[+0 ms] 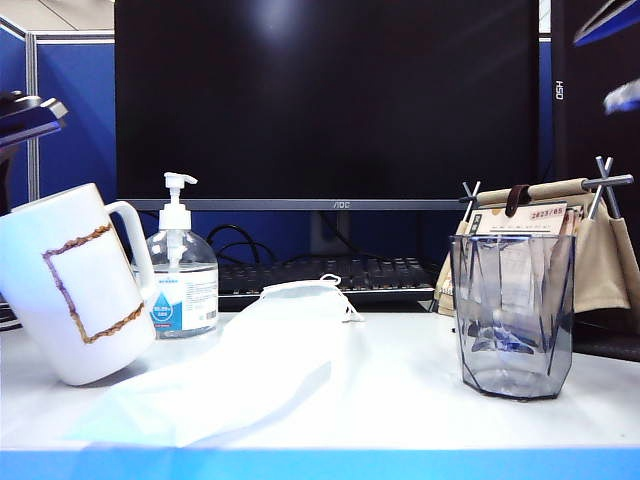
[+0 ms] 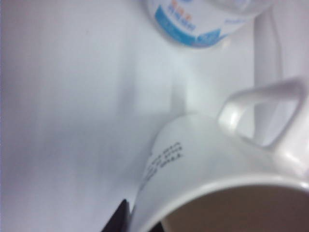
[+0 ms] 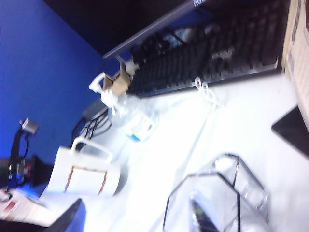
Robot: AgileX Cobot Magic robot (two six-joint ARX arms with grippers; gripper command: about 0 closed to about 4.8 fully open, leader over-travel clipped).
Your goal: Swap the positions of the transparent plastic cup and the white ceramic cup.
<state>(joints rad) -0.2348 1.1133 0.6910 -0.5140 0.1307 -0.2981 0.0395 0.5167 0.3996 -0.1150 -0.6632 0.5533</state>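
Barely begun: left gripper (image 2: 126, 223) pinches tilted mug (image 1: 72, 285) rim, apparently; right gripper (image 3: 203, 220) spread over tumbler (image 1: 512, 312); the right one is moving.

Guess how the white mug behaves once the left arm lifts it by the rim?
The white ceramic cup already leans on its base edge, so it probably swings or tips if the rim pinch is loose. Glazed ceramic looks slick; the left gripper, shut on the rim, may slip. It is likely heavy for its size, and the handle adds off-centre weight. The right gripper hangs open above the transparent plastic cup.
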